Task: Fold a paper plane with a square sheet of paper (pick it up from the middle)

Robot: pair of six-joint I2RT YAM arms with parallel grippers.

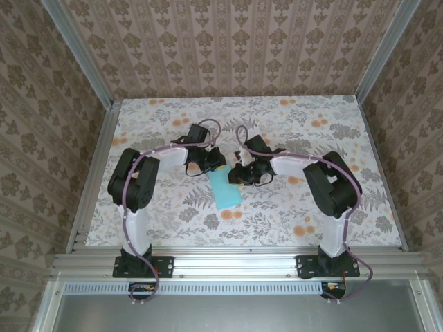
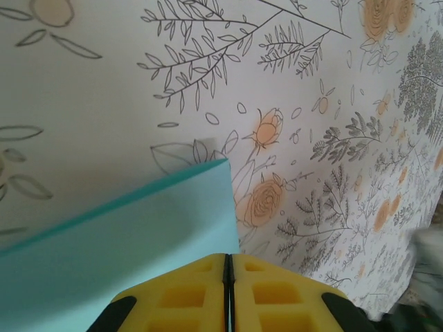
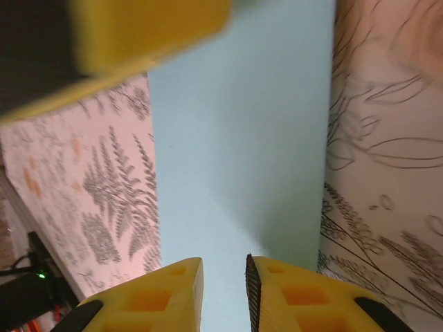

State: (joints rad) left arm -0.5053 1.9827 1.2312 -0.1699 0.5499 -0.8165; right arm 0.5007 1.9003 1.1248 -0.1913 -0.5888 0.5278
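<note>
The turquoise square sheet of paper (image 1: 226,190) lies mid-table as a narrow oblong, long side running towards me. My left gripper (image 1: 214,166) sits at its far end. In the left wrist view the yellow jaws (image 2: 228,259) are close together just above the sheet's (image 2: 124,242) edge, and that end is lifted with a darker doubled edge showing. My right gripper (image 1: 239,176) hovers at the sheet's right side. Its jaws (image 3: 225,266) stand a little apart over the paper (image 3: 242,138) with nothing between them. The paper plane is out of view.
The floral tabletop (image 1: 291,207) spreads around the sheet, framed by aluminium rails (image 1: 228,257) and patterned walls. One yellow finger of the left gripper (image 3: 138,28) shows close above the paper in the right wrist view. Both arms bend inward, grippers nearly touching.
</note>
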